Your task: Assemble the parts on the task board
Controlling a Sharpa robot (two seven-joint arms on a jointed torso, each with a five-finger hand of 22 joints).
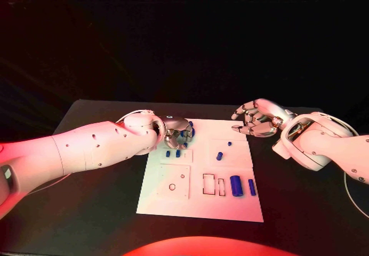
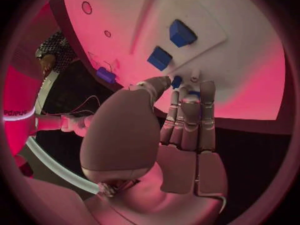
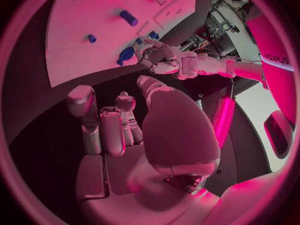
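The white task board (image 1: 201, 205) lies in the middle of the black table. My left hand (image 1: 177, 133) is over the board's far left corner; thumb and fingers pinch a small blue part (image 2: 177, 81). Two blue blocks (image 2: 181, 33) stand in the board just on the near side of the fingers. A blue peg (image 1: 219, 156), a thick blue cylinder (image 1: 236, 185) and a thin one (image 1: 251, 186) lie further along the board. My right hand (image 1: 257, 118) hovers off the board's far right corner, fingers apart and holding nothing.
Rectangular cutouts (image 1: 208, 184) and a round hole (image 1: 171, 186) mark the board's near half. Black table (image 1: 92, 213) surrounds the board. The right wrist view shows my left hand (image 3: 159, 55) at the board's edge (image 3: 94, 15), with my right hand (image 3: 125, 135) over bare table.
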